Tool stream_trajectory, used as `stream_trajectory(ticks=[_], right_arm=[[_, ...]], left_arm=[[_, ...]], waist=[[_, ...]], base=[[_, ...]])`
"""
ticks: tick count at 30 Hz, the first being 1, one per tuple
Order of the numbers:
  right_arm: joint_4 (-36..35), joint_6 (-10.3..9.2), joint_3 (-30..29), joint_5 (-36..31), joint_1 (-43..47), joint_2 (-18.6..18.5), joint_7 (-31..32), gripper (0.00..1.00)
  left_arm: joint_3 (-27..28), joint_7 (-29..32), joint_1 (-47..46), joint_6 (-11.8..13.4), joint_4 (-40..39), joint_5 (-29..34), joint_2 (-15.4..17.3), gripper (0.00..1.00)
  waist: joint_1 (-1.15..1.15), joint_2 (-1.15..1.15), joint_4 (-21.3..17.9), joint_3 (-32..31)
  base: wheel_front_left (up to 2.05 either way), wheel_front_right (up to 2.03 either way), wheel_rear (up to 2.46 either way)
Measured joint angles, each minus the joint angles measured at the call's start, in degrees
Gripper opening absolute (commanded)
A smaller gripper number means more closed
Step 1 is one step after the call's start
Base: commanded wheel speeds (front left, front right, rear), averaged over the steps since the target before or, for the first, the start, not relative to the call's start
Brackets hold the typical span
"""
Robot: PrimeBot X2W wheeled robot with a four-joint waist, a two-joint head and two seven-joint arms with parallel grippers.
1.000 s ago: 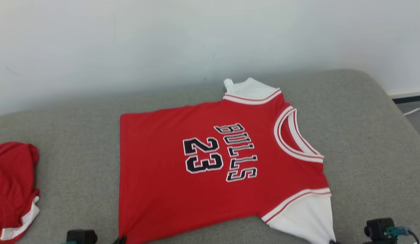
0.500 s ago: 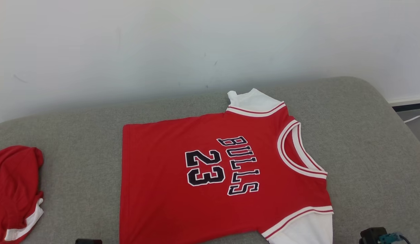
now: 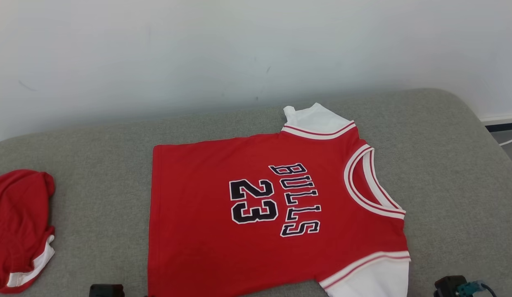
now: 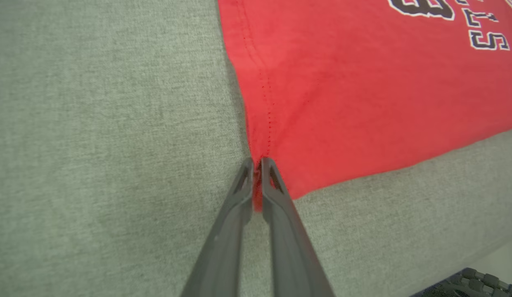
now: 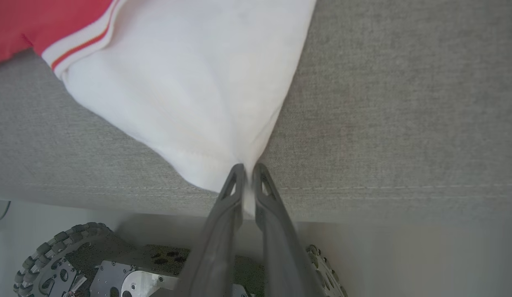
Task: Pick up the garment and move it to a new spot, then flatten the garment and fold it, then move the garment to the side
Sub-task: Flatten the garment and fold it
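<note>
Red jersey lettered "BULLS 23" lies spread flat in the middle of the grey cushion. At the cushion's near edge, I have my left hand clamped on its hem corner, and my right hand is pinching its white sleeve.

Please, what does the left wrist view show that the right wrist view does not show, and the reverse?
Left wrist view: the left gripper shut on the red hem corner of the jersey, with black lettering at the upper right.
Right wrist view: the right gripper shut on the corner of the white sleeve, beside its red-and-white trim.
Both: the grey cushion under the jersey, a gripper pinching cloth at an edge, and part of a wheel below the cushion edge.
</note>
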Motion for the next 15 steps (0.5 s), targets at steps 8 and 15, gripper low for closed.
stream_trajectory(ticks=[8, 15], right_arm=[[-4.9, -0.43, -3.8, 2.8, 0.2, -1.8, -0.4, 1.00], [-12.0, -0.42, -6.9, 2.4, -0.2, -3.8, -4.3, 1.00]], left_arm=[[2.5, -1.9, 0.2, 1.2, -3.0, -1.3, -0.2, 1.00], [6.3, -7.8, 0.4, 2.9, -9.0, -1.5, -0.3, 1.00]], waist=[[0.00, 0.00, -0.3, 0.0], [0.00, 0.00, -0.5, -0.2]], base=[[0.00, 0.00, 0.00], [0.00, 0.00, 0.00]])
